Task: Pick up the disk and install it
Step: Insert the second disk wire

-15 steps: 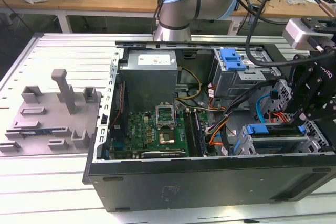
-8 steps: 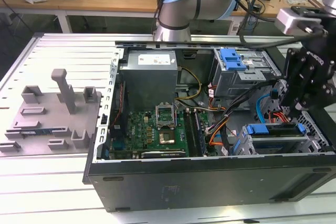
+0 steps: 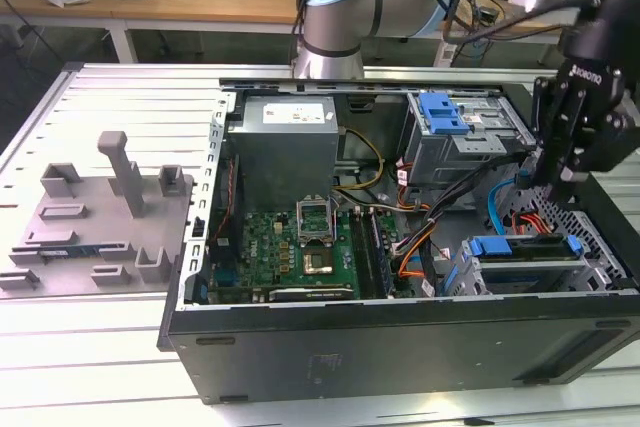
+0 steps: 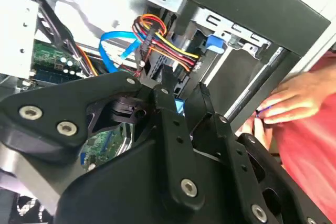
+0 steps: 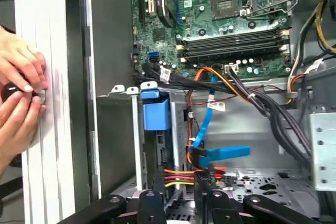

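Observation:
The disk (image 3: 524,248), a silver drive in a bright blue carrier, lies in the drive bay at the front corner of the open computer case (image 3: 400,332), on the exterior view's right. The blue end of its carrier (image 5: 156,112) shows in the first wrist view, seated in the bay. My black gripper (image 3: 553,179) hangs just above that bay. Its fingers (image 5: 157,195) stand a little apart with nothing between them. In the second wrist view the gripper (image 4: 182,97) has a patch of blue showing through the gap.
A thin blue cable (image 5: 206,127) and bundles of orange, red and black wires (image 5: 231,80) run beside the bay. A second blue bracket (image 3: 441,112) sits on the rear drive cage. The motherboard (image 3: 290,242) fills the case's middle. A person's hands (image 5: 21,95) rest outside the case wall.

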Robot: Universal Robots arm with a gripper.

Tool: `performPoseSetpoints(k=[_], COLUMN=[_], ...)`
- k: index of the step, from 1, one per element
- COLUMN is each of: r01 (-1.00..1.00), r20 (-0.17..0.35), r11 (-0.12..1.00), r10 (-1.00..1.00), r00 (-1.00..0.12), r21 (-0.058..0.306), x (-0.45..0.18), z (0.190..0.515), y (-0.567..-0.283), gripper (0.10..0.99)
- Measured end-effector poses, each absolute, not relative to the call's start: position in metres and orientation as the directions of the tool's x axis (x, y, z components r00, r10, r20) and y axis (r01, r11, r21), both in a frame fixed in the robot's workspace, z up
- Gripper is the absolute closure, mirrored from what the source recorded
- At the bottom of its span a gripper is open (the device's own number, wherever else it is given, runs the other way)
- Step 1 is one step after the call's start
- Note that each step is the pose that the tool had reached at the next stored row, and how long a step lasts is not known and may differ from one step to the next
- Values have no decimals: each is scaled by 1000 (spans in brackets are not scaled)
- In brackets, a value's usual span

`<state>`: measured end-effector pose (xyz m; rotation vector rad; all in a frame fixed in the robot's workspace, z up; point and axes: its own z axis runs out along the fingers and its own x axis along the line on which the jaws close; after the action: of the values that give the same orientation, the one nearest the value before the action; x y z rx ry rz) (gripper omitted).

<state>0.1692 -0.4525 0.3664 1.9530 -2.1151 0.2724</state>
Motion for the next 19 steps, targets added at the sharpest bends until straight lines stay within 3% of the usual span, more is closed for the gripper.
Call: performPoseSetpoints(k=[3, 9, 19], r01=[-996, -996, -995], r20=[378, 394, 446], r11=[87, 87, 95], r10=[-923, -916, -891], r00=[-71, -74, -81], r21=[25, 16, 7], x=[166, 160, 143], z=[368, 368, 367], y=[-439, -423, -422], gripper=[725, 725, 725])
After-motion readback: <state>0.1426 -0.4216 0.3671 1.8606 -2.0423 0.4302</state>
